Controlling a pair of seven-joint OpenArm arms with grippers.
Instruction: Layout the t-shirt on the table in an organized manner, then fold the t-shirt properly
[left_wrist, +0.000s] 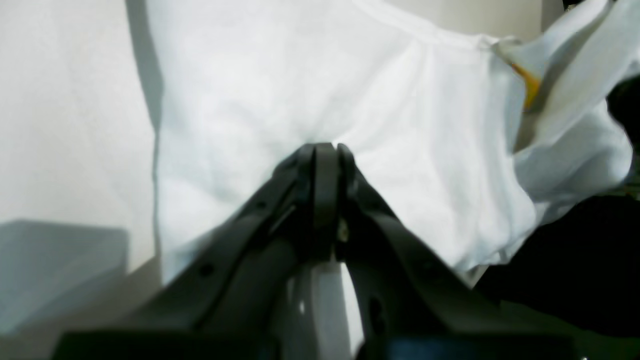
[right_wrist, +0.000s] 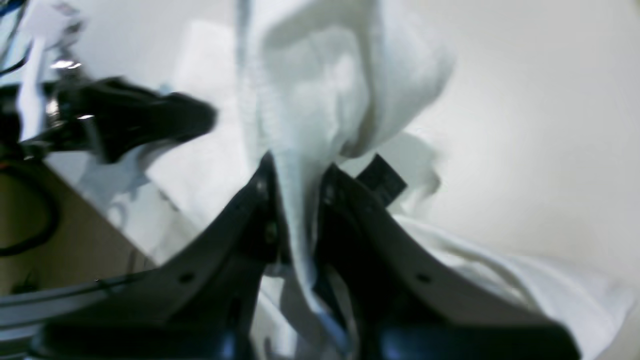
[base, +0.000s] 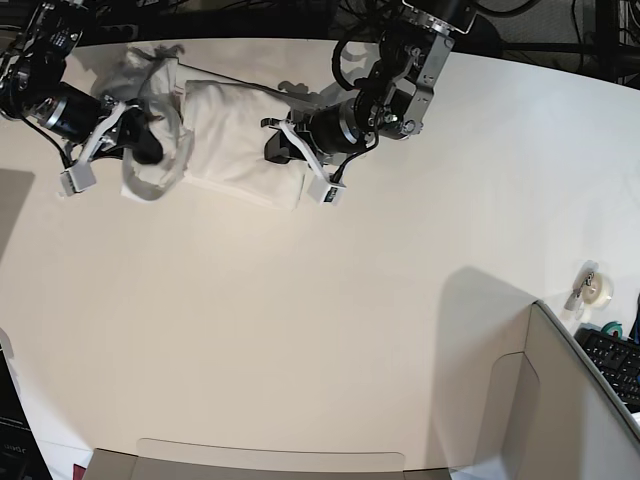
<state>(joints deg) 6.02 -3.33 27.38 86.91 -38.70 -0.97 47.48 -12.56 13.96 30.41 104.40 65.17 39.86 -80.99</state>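
Observation:
The white t-shirt (base: 225, 140) lies bunched at the far left of the off-white table (base: 300, 330), stretched between both arms. My left gripper (base: 272, 142) is at the shirt's right edge. In the left wrist view its tips (left_wrist: 325, 147) are shut, and folds of the t-shirt (left_wrist: 300, 75) radiate from them. A bit of orange print (left_wrist: 530, 85) shows at a turned-over part. My right gripper (base: 150, 140) is at the crumpled left end. In the right wrist view this gripper (right_wrist: 297, 170) is shut on a hanging fold of the t-shirt (right_wrist: 325, 90).
A grey-beige partition panel (base: 560, 400) stands at the near right, with a tape roll (base: 597, 290) and a keyboard (base: 615, 360) beside it. A cardboard edge (base: 270, 465) runs along the near side. Cables and dark gear crowd the table's curved far edge.

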